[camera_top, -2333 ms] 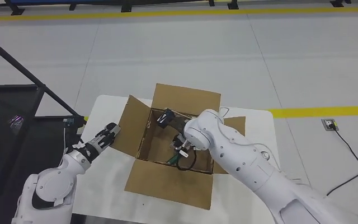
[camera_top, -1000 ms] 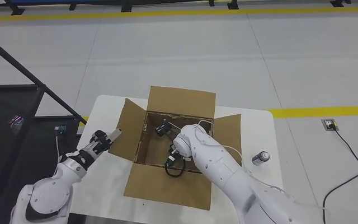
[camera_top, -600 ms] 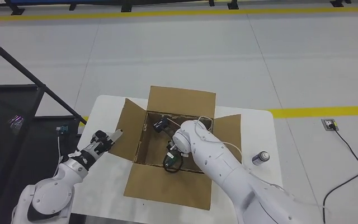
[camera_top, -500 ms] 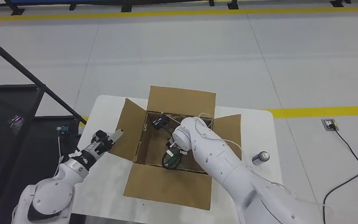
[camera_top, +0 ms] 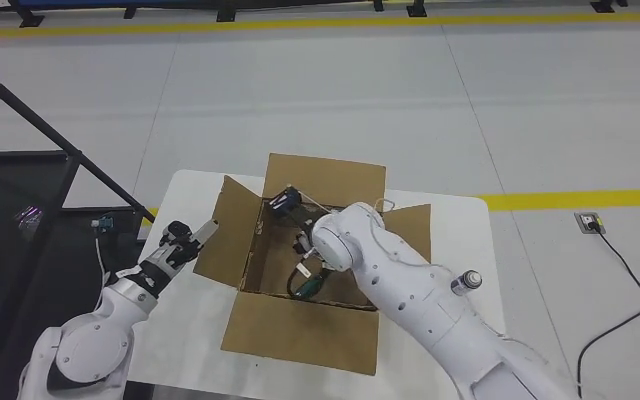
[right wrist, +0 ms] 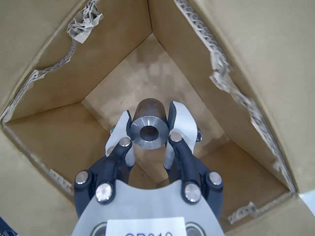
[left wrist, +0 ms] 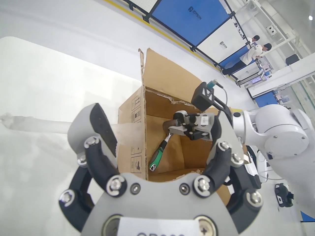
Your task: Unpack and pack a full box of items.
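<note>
An open cardboard box point(camera_top: 325, 175) stands on the white table point(camera_top: 190, 195). Inside it my right gripper point(right wrist: 149, 121) is shut on a dark metal cylinder point(right wrist: 149, 128), held above the box floor with its bored end facing the wrist. From the left wrist view the same cylinder point(left wrist: 169, 124) sits between the right gripper's fingers. A green-handled ratchet point(left wrist: 160, 152) leans in the box below it, also visible from above point(camera_top: 310, 285). My left gripper point(left wrist: 161, 128) is open and holds nothing, just outside the box's left flap point(camera_top: 225, 235).
The box's flaps are spread outward; the near flap point(camera_top: 300, 335) covers the table's front. A small spray can point(camera_top: 462, 281) stands on the table right of the box. A black rack point(camera_top: 40, 210) borders the table's left side.
My right wrist has shifted toward the box's far wall, with the cylinder in its grip. The left gripper has drifted slightly away from me beside the left flap.
</note>
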Robot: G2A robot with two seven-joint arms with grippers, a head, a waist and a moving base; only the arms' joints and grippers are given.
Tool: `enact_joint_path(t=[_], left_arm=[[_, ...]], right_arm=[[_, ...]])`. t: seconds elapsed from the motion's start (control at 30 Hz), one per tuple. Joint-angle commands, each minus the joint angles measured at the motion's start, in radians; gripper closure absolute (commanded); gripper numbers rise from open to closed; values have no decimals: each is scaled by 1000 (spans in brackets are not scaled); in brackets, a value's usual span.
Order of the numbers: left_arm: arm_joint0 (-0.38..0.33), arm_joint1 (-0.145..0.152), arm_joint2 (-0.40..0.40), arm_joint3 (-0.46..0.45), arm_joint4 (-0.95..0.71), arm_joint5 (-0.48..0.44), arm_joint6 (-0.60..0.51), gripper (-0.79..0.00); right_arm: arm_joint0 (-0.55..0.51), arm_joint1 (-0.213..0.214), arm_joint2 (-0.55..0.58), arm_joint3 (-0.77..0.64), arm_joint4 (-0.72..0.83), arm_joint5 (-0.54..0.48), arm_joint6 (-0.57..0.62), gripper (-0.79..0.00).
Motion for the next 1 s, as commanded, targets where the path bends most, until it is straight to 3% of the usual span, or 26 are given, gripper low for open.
enact_joint_path(t=[0.0, 0.27, 0.57, 0.77, 0.97], left_arm=[[0, 0, 0, 0, 0, -1, 0, -785], [0, 0, 0, 0, 0, -1, 0, -785], [0, 0, 0, 0, 0, -1, 0, -785], [0, 0, 0, 0, 0, -1, 0, -785], [0, 0, 0, 0, 0, -1, 0, -785]], right_arm=[[-92, 45, 88, -188, -64, -7, 65, 0], [-367, 134, 346, -669, -242, -22, 202, 0], [-617, 183, 645, -1078, -374, -5, 326, 0], [-749, 198, 796, -1205, -376, -10, 349, 0], [-815, 204, 859, -1164, -342, -8, 353, 0]])
